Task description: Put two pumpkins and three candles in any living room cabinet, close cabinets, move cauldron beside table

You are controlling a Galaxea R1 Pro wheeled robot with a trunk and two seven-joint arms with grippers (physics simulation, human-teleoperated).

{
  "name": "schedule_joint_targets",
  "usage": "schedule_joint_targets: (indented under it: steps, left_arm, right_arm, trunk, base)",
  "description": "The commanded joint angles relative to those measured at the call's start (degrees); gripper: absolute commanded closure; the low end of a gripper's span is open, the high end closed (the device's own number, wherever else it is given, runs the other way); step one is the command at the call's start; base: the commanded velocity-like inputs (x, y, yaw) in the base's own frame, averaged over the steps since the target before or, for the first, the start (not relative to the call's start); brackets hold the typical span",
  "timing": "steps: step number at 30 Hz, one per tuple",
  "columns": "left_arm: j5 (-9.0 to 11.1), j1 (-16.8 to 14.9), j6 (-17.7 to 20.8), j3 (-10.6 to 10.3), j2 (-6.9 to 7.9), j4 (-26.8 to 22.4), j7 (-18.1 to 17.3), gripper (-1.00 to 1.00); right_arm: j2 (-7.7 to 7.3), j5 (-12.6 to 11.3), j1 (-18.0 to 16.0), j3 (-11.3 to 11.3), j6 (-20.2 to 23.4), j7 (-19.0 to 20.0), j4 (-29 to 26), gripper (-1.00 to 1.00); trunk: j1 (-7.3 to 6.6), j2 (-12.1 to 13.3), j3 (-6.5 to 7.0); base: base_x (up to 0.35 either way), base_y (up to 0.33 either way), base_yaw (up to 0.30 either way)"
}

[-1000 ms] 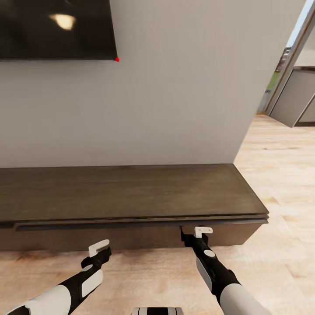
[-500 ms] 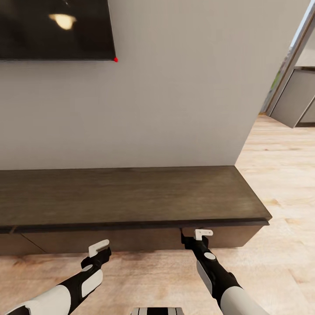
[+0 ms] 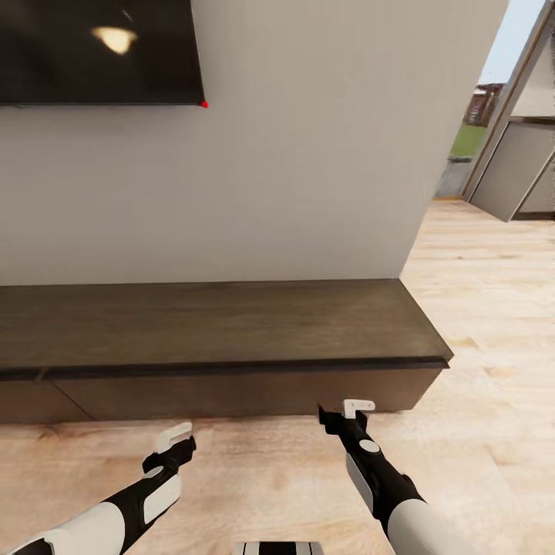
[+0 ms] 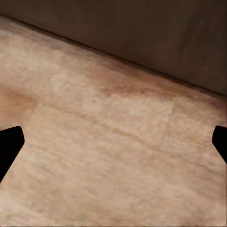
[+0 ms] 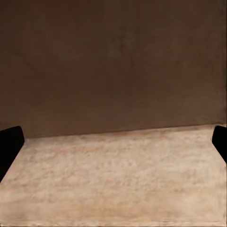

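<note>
Head view. We see the cabinet (image 3: 223, 339) running long-axis from 9 o'clock to 3 o'clock across the frame, set against the wall (image 3: 308, 154) below the television (image 3: 96, 50). Its drawer fronts look flush and closed. The right tool (image 3: 348, 412) sits at 5 o'clock, just in front of the cabinet's right-hand front, apparently apart from it. The left tool (image 3: 176, 441) sits at 7 o'clock, farther back over the wooden floor (image 3: 478, 432). We judge the right arm to be the nearer one to the cabinet, which lies toward 12 o'clock from both tools.

Left wrist view. We see the floor with the cabinet's dark front (image 4: 142, 33) beyond it. The two fingertips (image 4: 9, 144) stand at opposite edges of the frame, so the left tool is spread wide and carries nothing.

Right wrist view. The cabinet front (image 5: 113, 61) lies straight ahead, closer than for the left arm, with a strip of floor beneath. The fingertips (image 5: 9, 142) are again far apart: the right tool is wide and carries nothing.
</note>
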Motion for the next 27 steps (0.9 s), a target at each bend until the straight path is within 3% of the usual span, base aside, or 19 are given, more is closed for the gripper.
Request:
schedule_joint_targets:
  steps: [1, 11, 15, 18, 22, 26, 27]
  left_arm:
    - [0.5, 0.0, -0.2, -0.5, 0.03, -0.2, 0.4, -1.0]
    - [0.4, 0.0, -0.2, -0.7, -0.15, -0.2, 0.3, -1.0]
    - [0.6, 0.0, -0.2, -0.6, 0.02, 1.1, 0.4, -1.0]
    - [0.6, -0.1, 0.0, -0.7, -0.16, 5.5, 0.2, -1.0]
    - [0.6, -0.1, 0.1, -0.7, -0.12, 6.6, 0.1, -1.0]
    - [0.6, 0.1, 0.1, -0.7, -0.09, 7.1, 0.1, -1.0]
    - [0.6, 1.0, 0.1, -0.7, -0.29, 10.8, -0.1, -1.0]
  right_arm:
    - [0.06, 0.2, 0.0, -0.3, -0.2, 0.0, 0.0, -1.0]
    - [-0.5, 0.3, 0.0, -0.3, -1.8, -0.1, 0.0, -1.0]
    - [-0.9, 0.2, 0.0, -0.4, -6.6, 0.0, 0.3, -1.0]
    - [-0.97, 0.2, 0.0, -0.4, -7.5, 0.0, 1.9, -1.0]
    - [-1.01, 0.1, 0.1, -0.5, -8.4, -0.3, 3.1, -1.0]
    - [-2.12, -0.1, 3.2, -0.7, -10.5, -0.5, 3.4, -1.0]
    - [-3.06, -0.1, 6.6, -0.7, -13.6, -0.7, 3.5, -1.0]
  trunk:
    - [-0.05, 0.0, -0.04]
    - [-0.05, 0.0, -0.04]
    - [-0.15, 0.0, 0.84]
    - [-0.23, 0.1, 1.51]
    - [-0.33, 0.1, 2.39]
    - [-0.43, 0.2, 3.28]
    - [-0.46, 0.2, 3.5]
  base:
    - [-0.333, -0.107, 0.0]
    - [-0.218, -0.081, 0.0]
    - [-0.01, -0.004, 0.0]
    - [-0.001, 0.0, 0.0]
    - [0.0, 0.0, 0.0]
    - [0.0, 0.0, 0.0]
    - [0.0, 0.0, 0.0]
